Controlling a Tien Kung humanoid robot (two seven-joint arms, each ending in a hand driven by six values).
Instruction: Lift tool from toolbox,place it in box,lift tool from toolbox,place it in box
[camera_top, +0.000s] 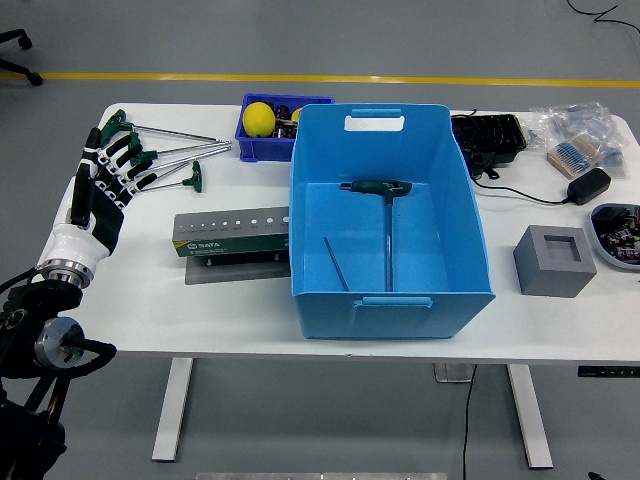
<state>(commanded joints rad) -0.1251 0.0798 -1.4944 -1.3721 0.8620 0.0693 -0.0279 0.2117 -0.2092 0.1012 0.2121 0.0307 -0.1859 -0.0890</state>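
The left hand (100, 190) hovers with fingers spread, holding nothing (green-handled T-wrenches (165, 160) lie just beyond its fingertips). To its right sits the grey tool holder (230, 236), then the blue box (388, 215), where one T-wrench (385, 200) lies.

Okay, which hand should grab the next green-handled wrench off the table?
Left. The left robot hand sits open beside the green-handled T wrenches; no right arm shows.

Left arm: I see it enter from the lower left of the frame.
Left hand (98, 195): left edge of frame, fingers (125, 160) extended and spread, pointing to the upper right, empty.
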